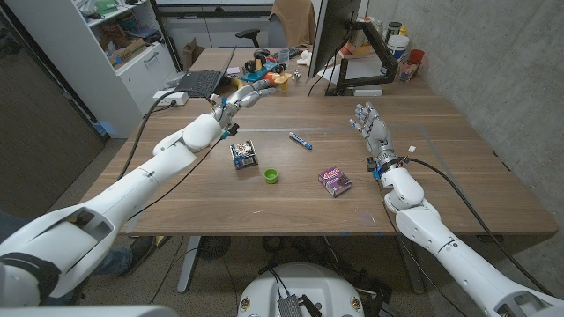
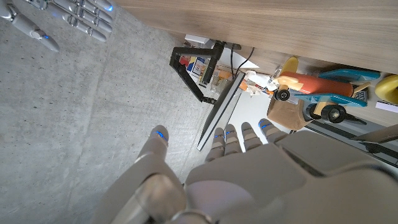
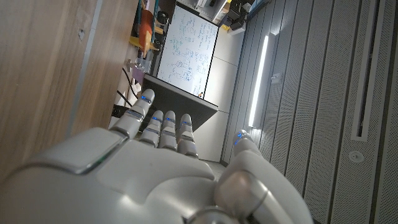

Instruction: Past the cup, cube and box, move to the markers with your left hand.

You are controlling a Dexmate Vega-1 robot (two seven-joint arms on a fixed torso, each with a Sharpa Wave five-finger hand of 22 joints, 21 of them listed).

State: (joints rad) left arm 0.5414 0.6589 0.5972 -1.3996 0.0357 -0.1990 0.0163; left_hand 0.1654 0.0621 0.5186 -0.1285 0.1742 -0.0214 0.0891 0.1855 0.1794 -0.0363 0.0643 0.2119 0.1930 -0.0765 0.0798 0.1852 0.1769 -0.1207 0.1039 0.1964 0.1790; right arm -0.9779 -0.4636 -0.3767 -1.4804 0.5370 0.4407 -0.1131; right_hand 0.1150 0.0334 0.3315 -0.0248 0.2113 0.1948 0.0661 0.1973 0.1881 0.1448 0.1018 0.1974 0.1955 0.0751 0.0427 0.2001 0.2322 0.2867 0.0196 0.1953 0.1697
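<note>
— Where is the robot's left hand?

— Stretched out over the far part of the wooden table, fingers straight and spread, holding nothing. It hangs just short of a cluster of colourful toys at the far edge, beside a black laptop. In the left wrist view the fingertips reach toward an orange toy plane with blue wings and black wheels.

— And the things the task names?

— The small green plastic cup sits near the table's middle. The dark, patterned cube is just to its left, close under the left forearm. The flat purple box lies to the cup's right. A single blue-and-white marker pen lies farther back, between cube and box, well apart from the left hand, which is beyond it. All four stand free, untouched.

— The right hand?

— On the right side of the table, fingers extended and slightly parted, grasping nothing. The right wrist view shows its straight fingers alongside the tabletop. It does not touch the wood.

— Anything else?

— A black monitor stands at the table's far side.
</note>
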